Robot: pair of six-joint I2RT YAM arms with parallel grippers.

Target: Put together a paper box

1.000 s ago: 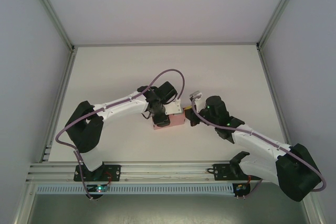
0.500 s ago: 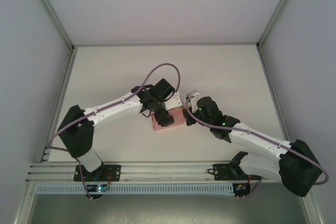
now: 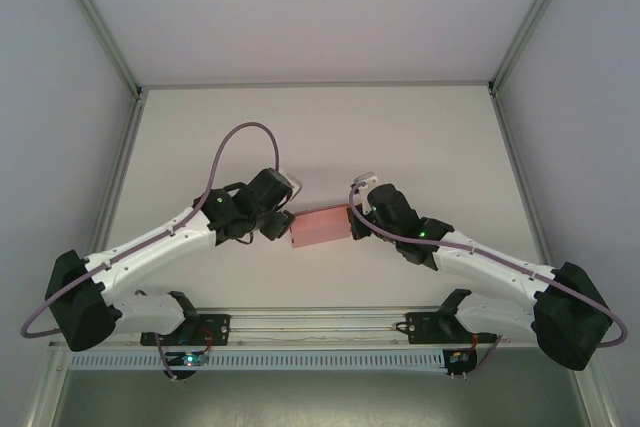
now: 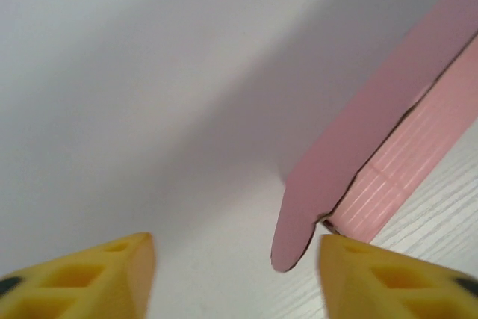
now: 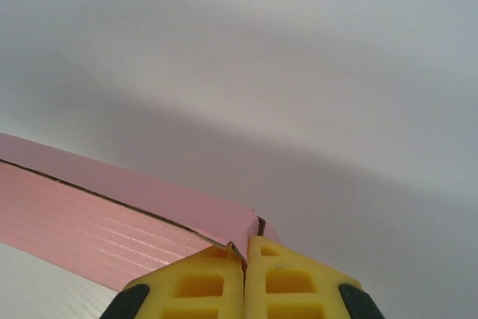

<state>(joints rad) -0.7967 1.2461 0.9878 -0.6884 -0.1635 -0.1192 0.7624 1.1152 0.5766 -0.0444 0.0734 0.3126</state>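
Note:
The paper box (image 3: 318, 227) is a small flat pink box held up over mid-table between the two arms. My left gripper (image 3: 280, 224) sits at its left end. In the left wrist view the left gripper (image 4: 235, 270) is open, and a rounded pink tab (image 4: 295, 237) of the paper box (image 4: 388, 117) hangs between the fingers, close to the right fingertip (image 4: 388, 278) and apart from the left one. My right gripper (image 3: 355, 225) is at the box's right end. In the right wrist view the right gripper (image 5: 245, 259) is shut on a corner edge of the paper box (image 5: 89, 222).
The white table (image 3: 400, 137) stretches bare behind the box up to the enclosure's back wall. Grey side walls close it in left and right. An aluminium rail (image 3: 320, 322) with both arm bases runs along the near edge.
My left arm has swung back to the left, off the top of the box, and now sits at its left end. The right gripper has kept hold of the right end.

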